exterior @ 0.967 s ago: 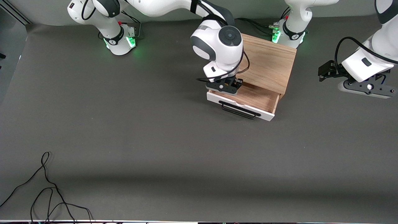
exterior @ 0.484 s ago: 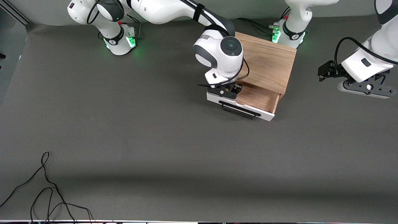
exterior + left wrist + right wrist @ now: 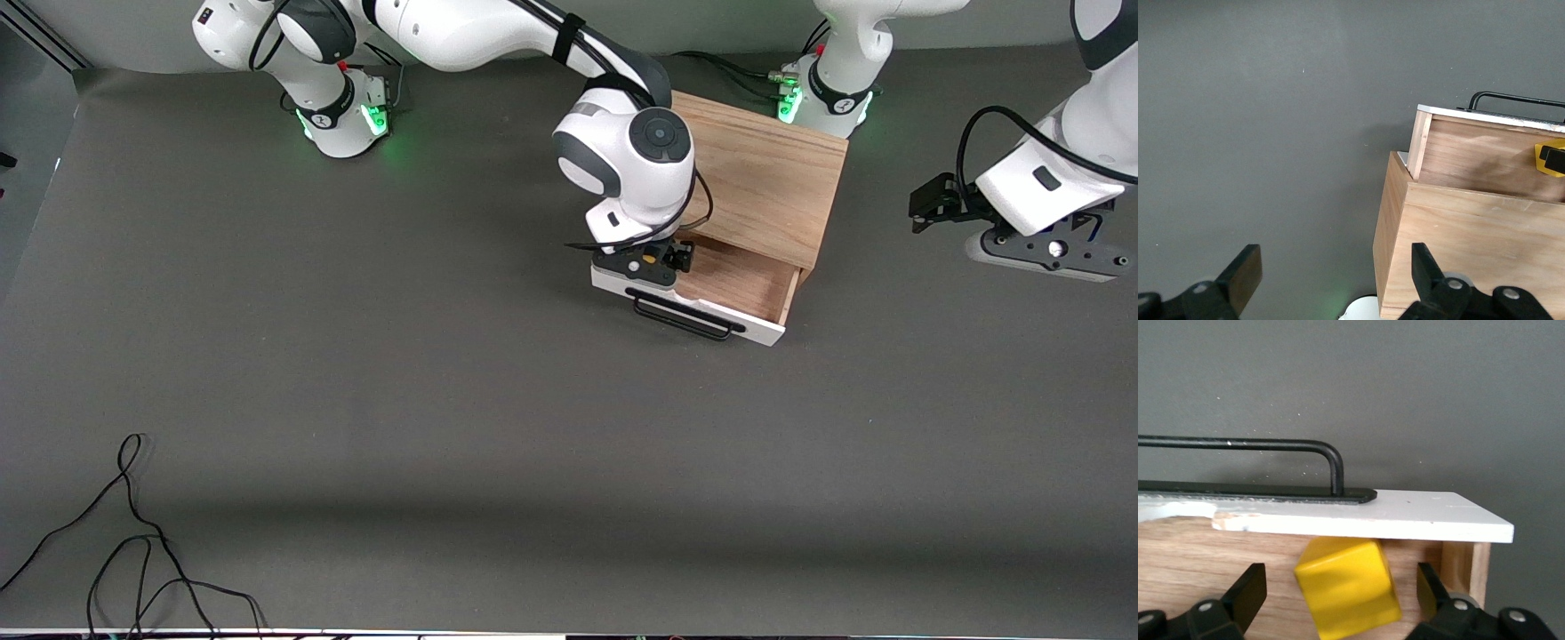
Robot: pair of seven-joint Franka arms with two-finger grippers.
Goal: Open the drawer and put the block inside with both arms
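Your right gripper (image 3: 662, 264) has fingers apart around the block (image 3: 1348, 589) in the open drawer (image 3: 742, 283); your left gripper (image 3: 1331, 280) waits, fingers apart, over the worktop (image 3: 444, 400).

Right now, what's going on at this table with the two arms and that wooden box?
The drawer of the wooden cabinet stands pulled open. The right gripper is down inside it at the corner toward the right arm's end, fingers spread, with the yellow block lying loose between them on the drawer floor against the white front panel. The left gripper waits open above the table beside the cabinet, holding nothing.
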